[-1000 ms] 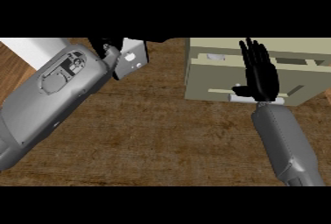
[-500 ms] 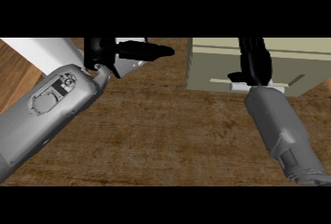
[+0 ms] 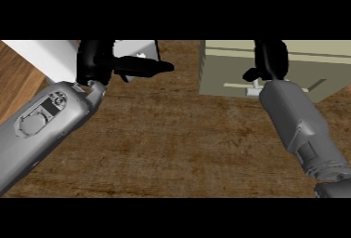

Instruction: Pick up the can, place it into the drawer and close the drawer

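Note:
No can shows anywhere in the head view. The beige drawer unit point(image 3: 226, 69) stands at the top right, with a pale handle bar point(image 3: 237, 86) on its near face; I cannot tell whether the drawer is open or shut. My right hand point(image 3: 270, 58) lies edge-on over the unit's front, fingers straight and running off the top edge, holding nothing. My left hand point(image 3: 96, 60) is at the top left, fingers upright and thumb point(image 3: 145, 68) stretched to the right, with nothing in it.
A white block point(image 3: 48, 56) sits behind the left hand at the top left, and a lighter wooden strip point(image 3: 17, 88) runs along the left edge. Both grey forearms cross the dark wooden counter point(image 3: 178, 148).
My right hand has turned from palm-flat to edge-on and moved farther up over the drawer unit. My left hand has moved down and to the left in the view, its thumb now stretched to the right.

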Controlling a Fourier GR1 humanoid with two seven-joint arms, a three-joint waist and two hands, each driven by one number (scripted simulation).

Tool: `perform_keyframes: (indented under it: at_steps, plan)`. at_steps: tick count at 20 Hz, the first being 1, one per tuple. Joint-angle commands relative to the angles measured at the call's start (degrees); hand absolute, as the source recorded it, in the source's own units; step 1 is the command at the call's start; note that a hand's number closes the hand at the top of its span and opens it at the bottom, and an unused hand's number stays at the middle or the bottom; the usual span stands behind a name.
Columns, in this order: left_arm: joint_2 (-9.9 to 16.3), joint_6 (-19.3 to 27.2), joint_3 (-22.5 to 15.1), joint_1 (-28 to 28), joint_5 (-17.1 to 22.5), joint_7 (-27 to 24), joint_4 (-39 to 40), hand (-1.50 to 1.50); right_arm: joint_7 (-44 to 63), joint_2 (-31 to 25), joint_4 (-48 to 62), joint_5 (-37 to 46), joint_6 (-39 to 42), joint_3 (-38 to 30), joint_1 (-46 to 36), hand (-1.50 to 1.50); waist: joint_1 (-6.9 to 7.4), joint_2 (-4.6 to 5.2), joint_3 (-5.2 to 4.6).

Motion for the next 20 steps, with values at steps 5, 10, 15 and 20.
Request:
perform_keyframes:
  at_steps: [5,10,15,20]
  plan:
    - [1.03,-0.48,0.39,4.75,-0.99,-1.57,-4.84,-1.50,-1.36,-0.13,4.63,-1.92,1.54,-2.53,-6.72,-1.50,2.16,1.00,0.24]
    - [2.02,-1.73,2.10,5.62,-0.46,-1.78,-3.78,-1.50,-9.37,2.68,2.03,-9.62,1.74,-8.14,-7.15,-1.50,1.16,0.96,0.38]
    - [2.10,-0.86,2.07,7.61,-1.18,-2.42,-5.43,-1.50,-13.79,5.17,0.92,-16.24,4.27,-13.57,-8.46,-1.50,1.23,0.54,0.39]
    - [3.20,-0.86,2.87,10.77,-1.35,-3.12,-7.17,-1.50,-20.83,4.31,-0.33,-23.42,9.92,-19.33,-8.25,-1.50,-0.57,-0.15,0.29]
